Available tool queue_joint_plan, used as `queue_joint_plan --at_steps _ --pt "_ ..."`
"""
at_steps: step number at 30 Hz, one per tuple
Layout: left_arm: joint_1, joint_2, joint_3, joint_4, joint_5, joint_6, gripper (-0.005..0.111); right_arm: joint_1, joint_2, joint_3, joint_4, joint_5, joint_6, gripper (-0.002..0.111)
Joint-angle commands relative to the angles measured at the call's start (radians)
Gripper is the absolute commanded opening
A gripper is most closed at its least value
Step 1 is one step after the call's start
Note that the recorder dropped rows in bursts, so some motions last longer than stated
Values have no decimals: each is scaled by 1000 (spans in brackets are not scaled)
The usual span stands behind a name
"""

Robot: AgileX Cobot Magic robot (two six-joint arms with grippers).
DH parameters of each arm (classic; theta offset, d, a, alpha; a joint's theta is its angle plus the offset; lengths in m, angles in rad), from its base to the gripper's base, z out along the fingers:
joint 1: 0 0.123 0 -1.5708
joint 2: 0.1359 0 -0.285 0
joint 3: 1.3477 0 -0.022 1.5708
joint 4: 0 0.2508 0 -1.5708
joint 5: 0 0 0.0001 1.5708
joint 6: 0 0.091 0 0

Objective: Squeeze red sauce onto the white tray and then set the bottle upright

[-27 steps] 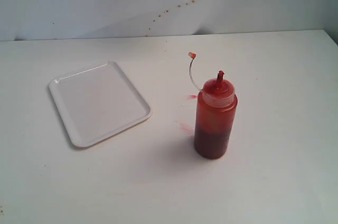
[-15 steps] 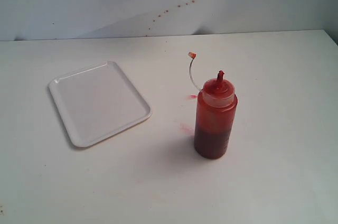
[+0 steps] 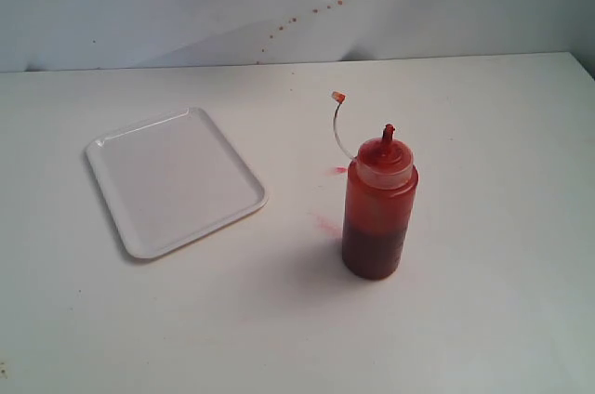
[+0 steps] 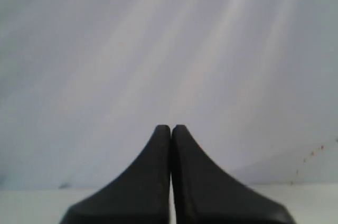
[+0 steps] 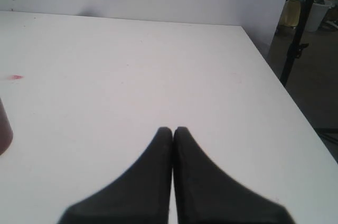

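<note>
The bottle [image 3: 378,211] stands upright right of the table's middle, its translucent body showing red sauce, its pale cap carrying a red-stained nozzle, its thin tethered tip cap [image 3: 338,97] sticking up to the left. The white tray [image 3: 173,179] lies flat to its left, bare. No blob of red sauce shows on it. Neither gripper appears in the exterior view. My left gripper [image 4: 171,128] is shut on nothing and faces the back wall. My right gripper [image 5: 172,130] is shut on nothing above the table; an edge of the bottle [image 5: 4,131] shows at that view's border.
Faint pinkish smears [image 3: 328,224] mark the table [image 3: 483,320] beside the bottle. Red specks [image 3: 316,11] dot the white back wall. In the right wrist view the table's side edge [image 5: 280,92] drops off toward a black stand [image 5: 300,28] and clutter.
</note>
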Motion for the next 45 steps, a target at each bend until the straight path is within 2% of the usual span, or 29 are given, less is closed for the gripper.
queue_joint_plan --at_steps 1,2,3,4,5,6,7,10,12,14,16,18,19,22,24,28,30,34,36,41,45 --pt "-6 -5 4 -14 -256 -16 0 -8 -3 4 6 -8 -1 0" --pt "-6 -5 4 -14 -326 -28 0 -8 -3 4 6 -8 -1 0" --pt "-6 -5 4 3 -441 -212 0 -8 -3 4 6 -8 -1 0" --pt "-6 -5 4 35 -495 -454 0 -8 -3 4 6 -8 -1 0" --pt "-6 -5 4 118 -542 -793 0 -8 -3 4 6 -8 -1 0" --pt "-6 -5 4 139 -571 -918 0 -8 -3 4 6 -8 -1 0" --pt "-6 -3 4 139 -607 -952 0 -8 -3 4 6 -8 -1 0" --pt "-6 -2 4 121 -613 -812 0 -8 -3 4 6 -8 -1 0" --pt "-6 22 4 -96 -473 -737 0 -8 -3 4 6 -8 -1 0" --pt "-6 87 -49 -324 -420 -584 0 -8 -3 4 6 -8 -1 0" --pt "-6 181 -131 -346 -441 -508 0 -8 -3 4 6 -8 -1 0" --pt "-6 321 -222 -160 -441 -539 0 -8 -3 4 6 -8 -1 0" --pt "-6 404 -287 31 -443 -593 0 -8 -3 4 6 -8 -1 0" --pt "-6 684 -418 427 -494 -819 0 -8 -3 4 6 -8 -1 0" --pt "-6 834 -457 517 -613 -873 0 -8 -3 4 6 -8 -1 0" --pt "-6 1207 -507 584 -1036 -836 0 -8 -3 4 6 -8 -1 0" --pt "-6 1357 -558 671 -1046 -790 0 -8 -3 4 6 -8 -1 0" --pt "-6 1610 -690 1030 -1046 -799 0 -8 -3 4 6 -8 -1 0" --pt "-14 1690 -720 1141 -1046 -806 0 -8 -3 4 6 -8 -1 0" --pt "-17 1814 -723 1160 -1046 -787 0 -8 -3 4 6 -8 -1 0" --pt "-17 1849 -723 1183 -1046 -660 0 -8 -3 4 6 -8 -1 0"
